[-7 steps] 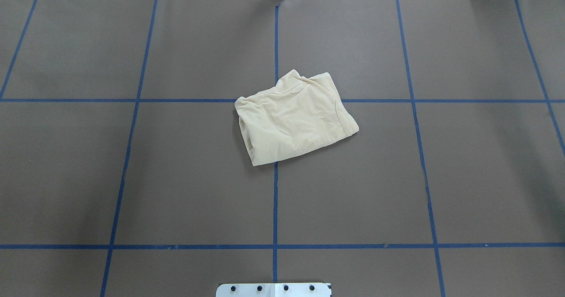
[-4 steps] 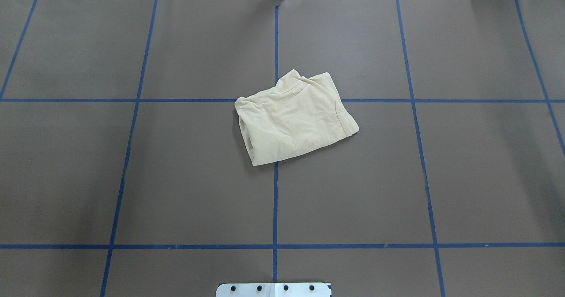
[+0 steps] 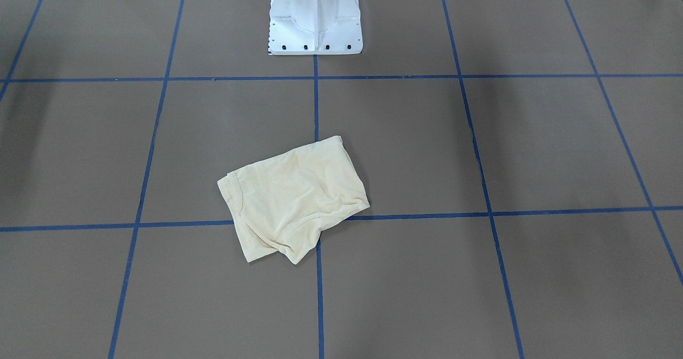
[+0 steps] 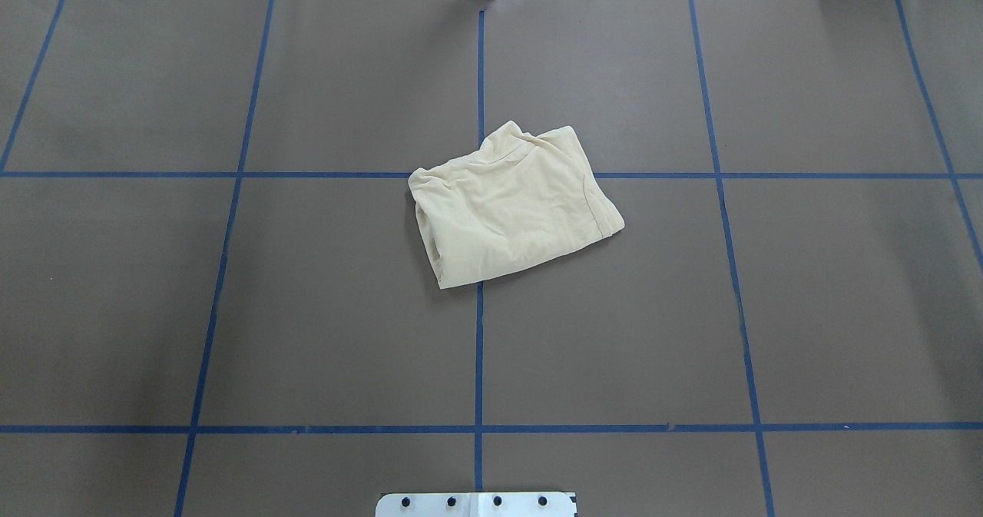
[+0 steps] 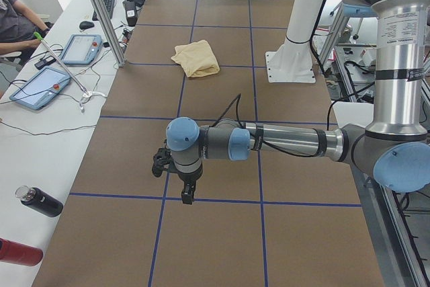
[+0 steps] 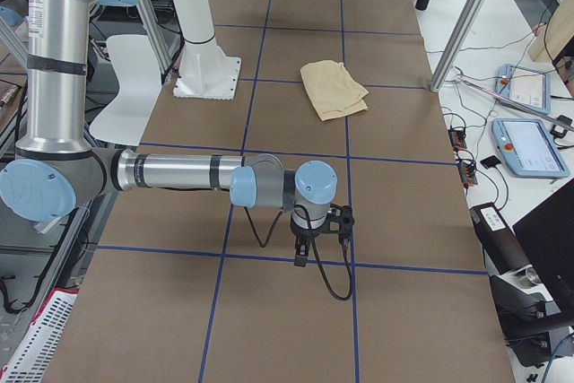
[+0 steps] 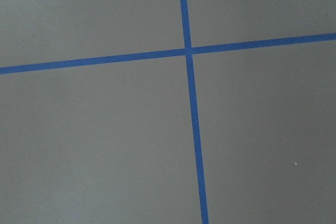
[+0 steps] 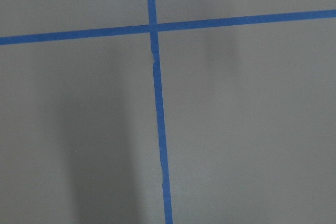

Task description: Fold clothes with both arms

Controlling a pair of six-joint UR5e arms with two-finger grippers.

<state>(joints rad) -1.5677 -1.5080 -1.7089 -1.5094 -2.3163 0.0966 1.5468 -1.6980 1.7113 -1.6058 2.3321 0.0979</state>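
Item: T-shirt, folded bundle, middle of the surface. The left fingers and right fingers are well apart from it; we cannot tell whether open or closed. Risk, we judge: the rumpled far edge lets loose layers slump apart.

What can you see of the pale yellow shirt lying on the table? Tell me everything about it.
The T-shirt is pale cream-yellow, a soft, cotton-like knit, folded into a compact, rough rectangle of several layers. It lies flat but wrinkled, skewed to the grid, covering a crossing of the blue tape lines near the middle of the brown table. A curved seam runs near one short edge; no print shows. It rests only on the table; nothing else touches it.
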